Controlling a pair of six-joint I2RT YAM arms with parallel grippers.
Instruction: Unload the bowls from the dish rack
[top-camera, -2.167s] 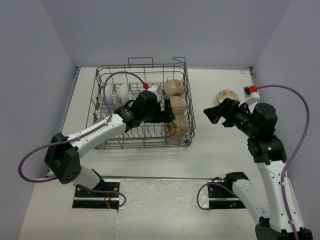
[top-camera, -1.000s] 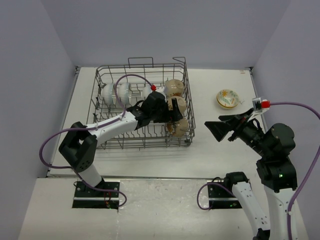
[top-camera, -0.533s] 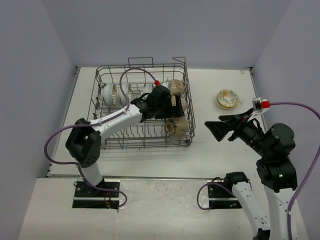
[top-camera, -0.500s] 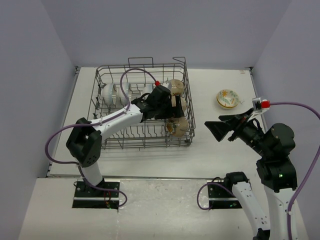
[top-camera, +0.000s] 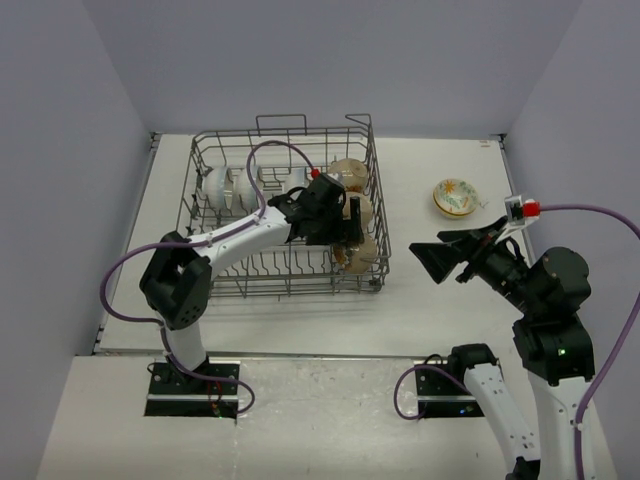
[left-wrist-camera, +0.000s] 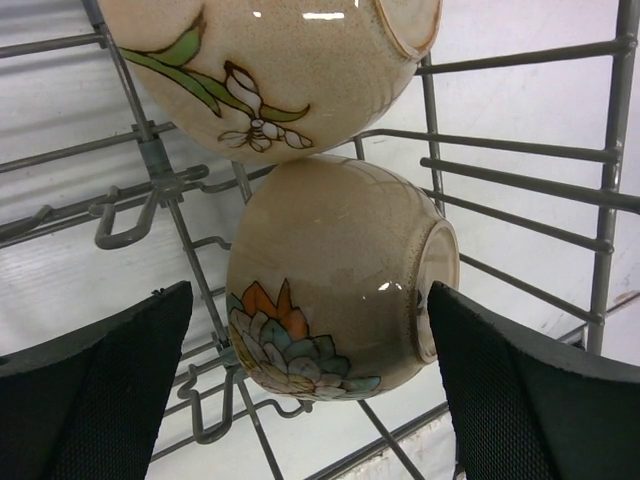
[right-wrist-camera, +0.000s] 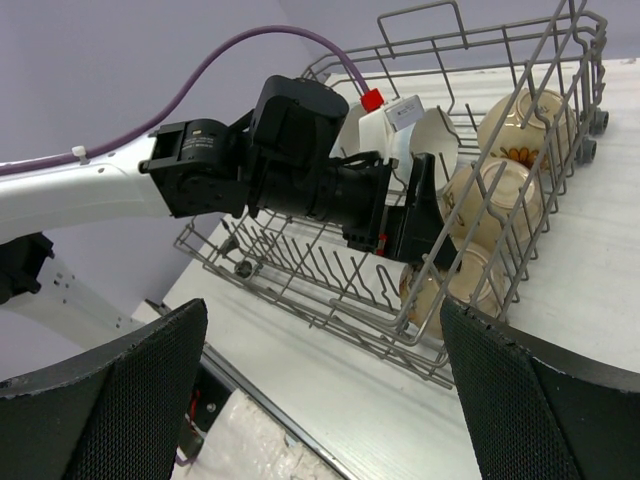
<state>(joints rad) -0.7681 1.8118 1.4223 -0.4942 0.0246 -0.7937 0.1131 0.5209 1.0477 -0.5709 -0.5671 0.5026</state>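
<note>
The grey wire dish rack (top-camera: 290, 288) stands at mid table. It holds white bowls (top-camera: 216, 186) on the left and three tan bowls (top-camera: 358, 209) in a row on the right. My left gripper (top-camera: 346, 228) is inside the rack and open. In the left wrist view its fingers (left-wrist-camera: 100, 400) stand on either side of the nearest tan flower-painted bowl (left-wrist-camera: 330, 270), apart from it. My right gripper (top-camera: 445, 252) is open and empty, raised right of the rack and facing it. A yellow-floral bowl (top-camera: 452, 196) sits on the table at right.
The rack's upright tines (left-wrist-camera: 170, 215) and wall wires (left-wrist-camera: 520, 170) crowd the left fingers. The right wrist view shows the rack (right-wrist-camera: 330, 300), its tan bowls (right-wrist-camera: 490, 195) and the left arm (right-wrist-camera: 300, 170) inside it. The table's front edge (right-wrist-camera: 230, 390) lies below.
The left gripper has reached right across the rack to the tan bowls and shifted slightly nearer the front one. The right arm pulled back from the floral bowl, rose, then stayed still.
</note>
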